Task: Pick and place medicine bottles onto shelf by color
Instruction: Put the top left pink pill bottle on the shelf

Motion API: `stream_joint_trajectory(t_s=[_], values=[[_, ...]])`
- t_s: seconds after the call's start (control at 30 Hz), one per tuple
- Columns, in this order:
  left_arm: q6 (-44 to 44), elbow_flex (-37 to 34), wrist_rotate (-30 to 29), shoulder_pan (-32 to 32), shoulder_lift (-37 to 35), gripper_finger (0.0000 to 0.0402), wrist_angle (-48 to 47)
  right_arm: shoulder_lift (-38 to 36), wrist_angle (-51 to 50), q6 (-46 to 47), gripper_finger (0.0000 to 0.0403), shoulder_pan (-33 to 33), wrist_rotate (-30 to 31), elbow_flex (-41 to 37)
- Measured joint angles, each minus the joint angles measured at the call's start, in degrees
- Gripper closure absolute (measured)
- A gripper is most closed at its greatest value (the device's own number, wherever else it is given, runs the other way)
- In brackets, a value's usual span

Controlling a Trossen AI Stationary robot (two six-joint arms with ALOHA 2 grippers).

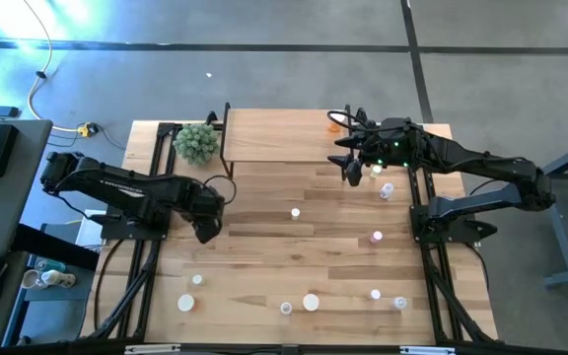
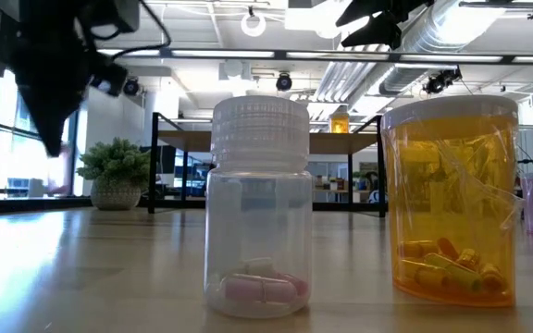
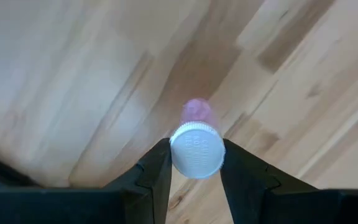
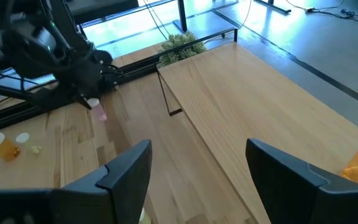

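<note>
I am seeing the left pincer point(image 3: 194, 168) gripping a pink bottle point(image 3: 196, 144) above the surface point(image 1: 264, 237). The right pincer point(image 4: 194, 168) is hanging open over the shelf point(image 1: 274, 136) at one o'clock.

Left arm extended from table's left side toward centre, wrist angled down. Left gripper point(image 3: 196, 171) raised clear of tabletop, fingers point(image 3: 157, 174) clamped on either side of white cap of pink bottle point(image 3: 196, 144).

Right arm reaching from right side across toward far edge of table, forearm nearly level. Right gripper point(image 4: 197, 163) held high, fingers point(image 4: 129, 165) spread wide apart, nothing between them.
</note>
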Motion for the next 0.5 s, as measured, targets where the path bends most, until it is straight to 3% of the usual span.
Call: stream_joint_trajectory(t_s=[0.5], values=[[21.10,25.09,-2.26,14.78,0.17,0.0290,-6.21,0.00,0.00,-1.50,0.0150,-0.02,-0.01,0.00]])
